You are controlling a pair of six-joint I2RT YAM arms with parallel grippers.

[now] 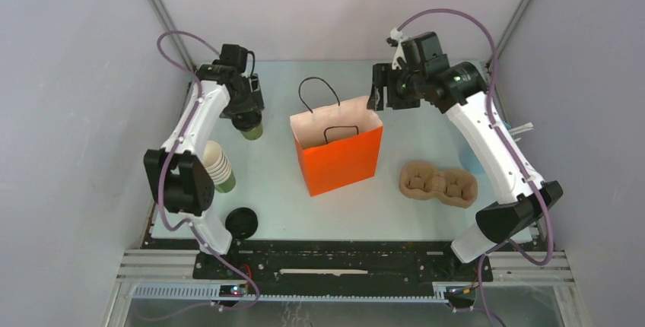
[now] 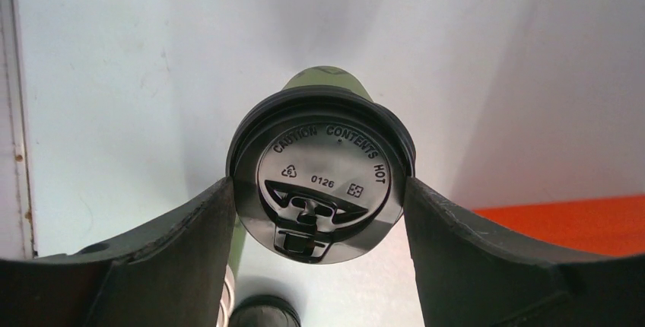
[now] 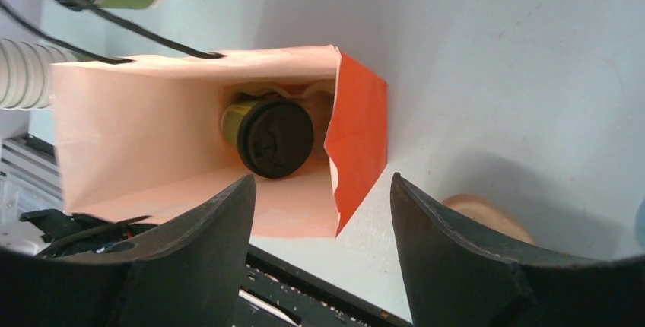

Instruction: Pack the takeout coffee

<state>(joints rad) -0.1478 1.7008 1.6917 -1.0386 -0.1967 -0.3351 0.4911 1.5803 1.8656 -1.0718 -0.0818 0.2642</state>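
Top cam overlooks the table (image 1: 270, 156) from behind, left wrist sits tight above a lidded cup (image 2: 323, 182), right wrist peers into the orange bag (image 3: 152, 106) the top also sees.

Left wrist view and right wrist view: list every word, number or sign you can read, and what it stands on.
"CAUTION CONTENTS HOT": raised on the black lid of the cup, left wrist view.
"0126": same lid, below those words.
Recycling triangle and small square sign beside that number: insides too small to read.
Second cup in the orange bag, right wrist view: lid marks too blurred.
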